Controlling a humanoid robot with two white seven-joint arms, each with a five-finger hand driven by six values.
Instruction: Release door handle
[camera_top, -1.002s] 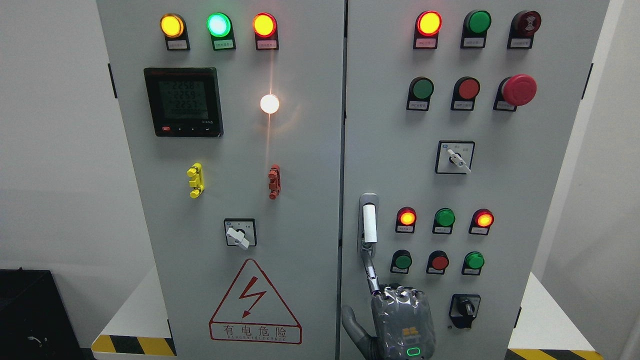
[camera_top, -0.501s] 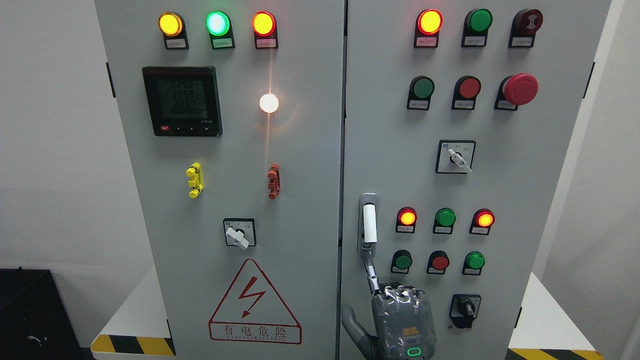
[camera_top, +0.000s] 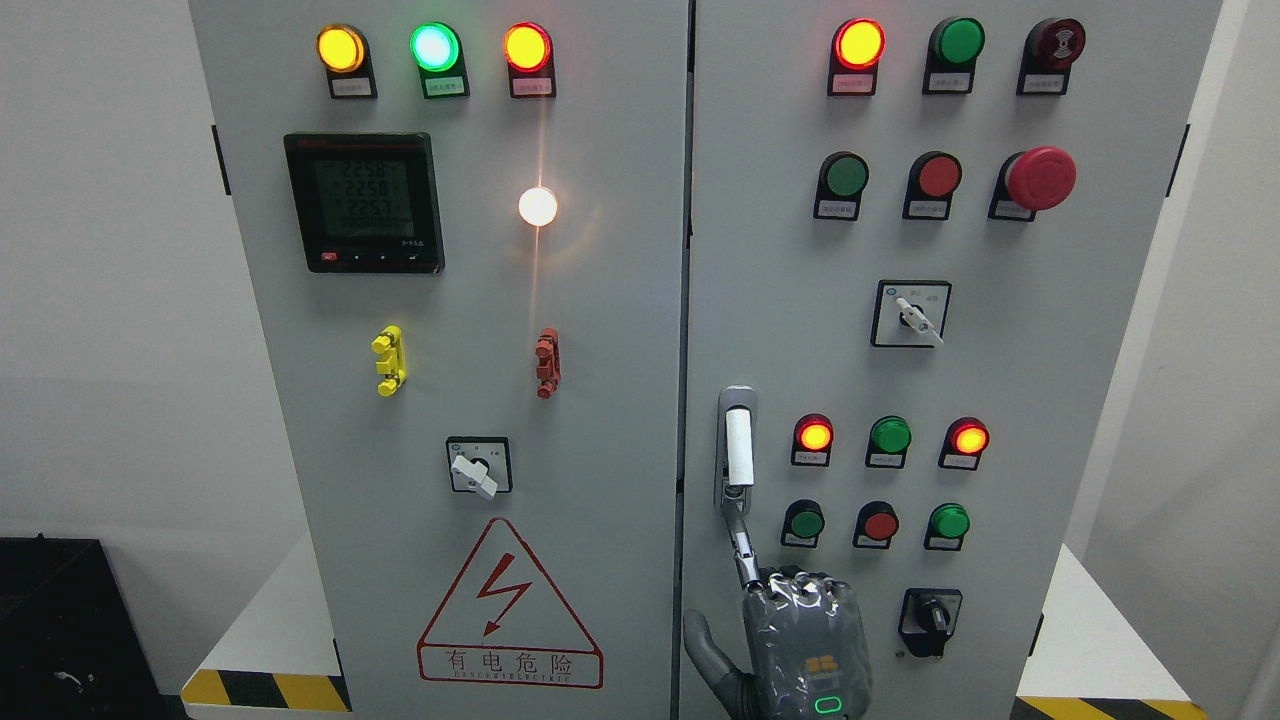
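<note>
One door handle (camera_top: 738, 450), low on the right-hand cabinet door (camera_top: 1050, 400), close to that door's left edge and just beside the seam with the left door (camera_top: 300, 450). Silvery metal base plate with a rounded top; white bar set along it, small dark spot at the bar's lower end. Long axis vertical, running straight up and down the door, bar lying flat against its plate. Left of the lower cluster of red and green lamps (camera_top: 885, 440). On the left door, near its bottom edge, red warning triangle (camera_top: 510, 605) with a lightning bolt and the characters 有电危险; finer line of print beneath too small to read. Black meter (camera_top: 364, 203) with three rows of faint digits, about 2258, 2258, 2257. Tags under lamps and buttons illegible. Right hand (camera_top: 800, 640), wrapped in clear film, at the bottom edge: index finger (camera_top: 742, 545) straight, tip at the handle's lower end, thumb (camera_top: 705, 650) splayed left, nothing clasped; remaining fingers hidden.
</note>
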